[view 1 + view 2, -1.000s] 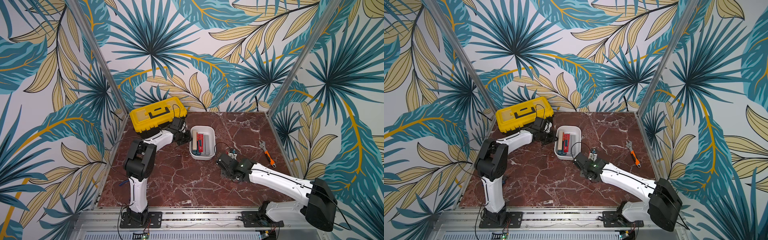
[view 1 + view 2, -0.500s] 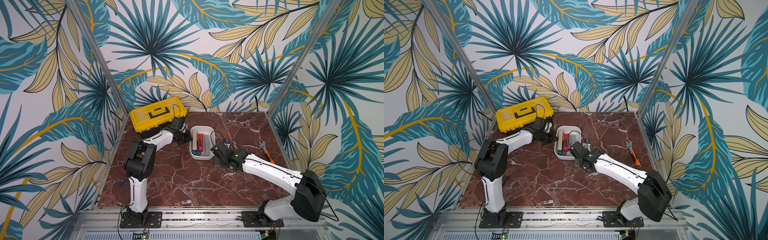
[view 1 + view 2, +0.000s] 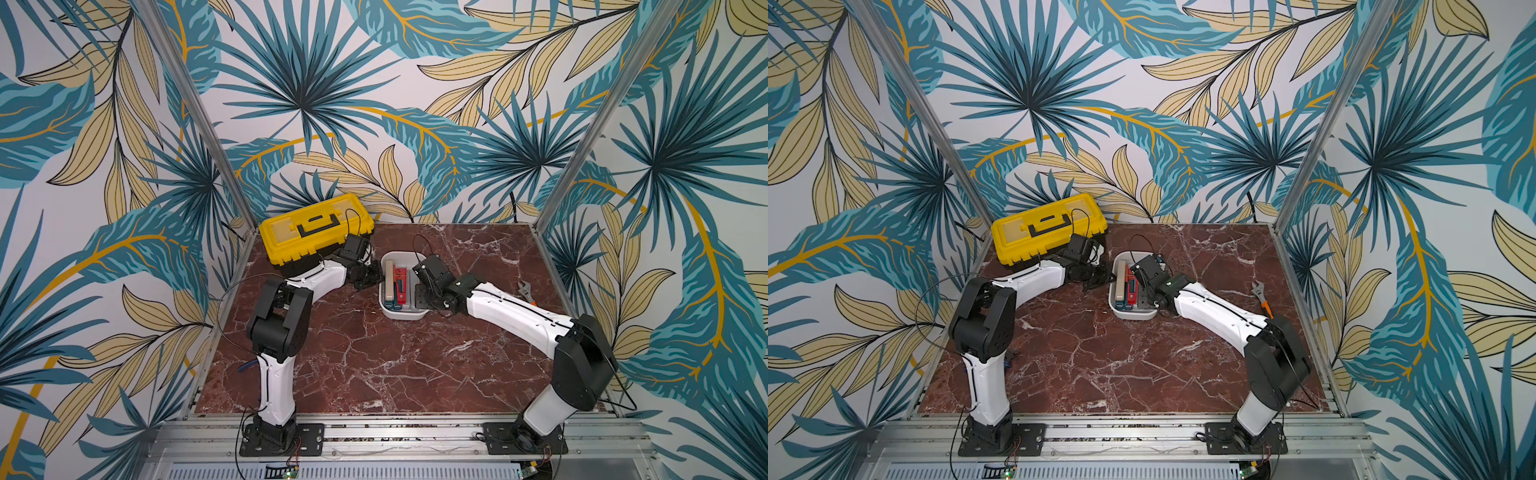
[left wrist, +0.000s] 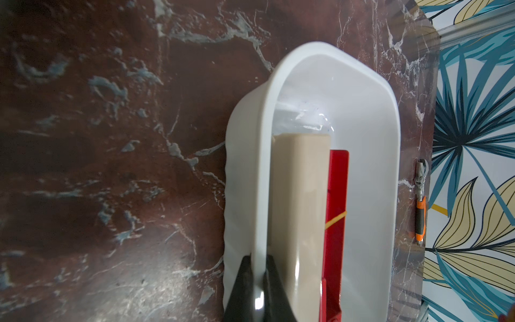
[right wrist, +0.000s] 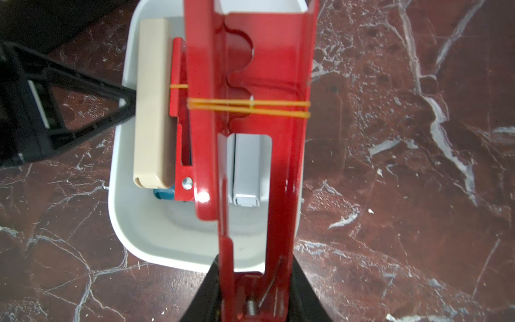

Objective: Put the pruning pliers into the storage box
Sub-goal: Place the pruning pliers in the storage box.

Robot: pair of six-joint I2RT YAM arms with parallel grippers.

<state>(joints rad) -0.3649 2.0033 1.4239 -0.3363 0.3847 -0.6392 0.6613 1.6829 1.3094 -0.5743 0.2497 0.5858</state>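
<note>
The white storage box stands mid-table. Inside lie several pruning pliers: a beige one, a red one, a teal one and a grey one. My left gripper is shut on the box's left rim, next to the beige piece. My right gripper is shut on a flat red pruning pliers bound with a yellow rubber band. It holds them lengthwise above the box's right half. In both top views the right gripper covers that side.
A yellow-lidded black toolbox stands at the back left, just behind my left arm. An orange-handled wrench lies near the right wall. Patterned walls with metal posts close in three sides of the marble table.
My right arm has swung left and back from the table beside the box, carrying the red pliers over the box. The left arm and the box have not moved.
</note>
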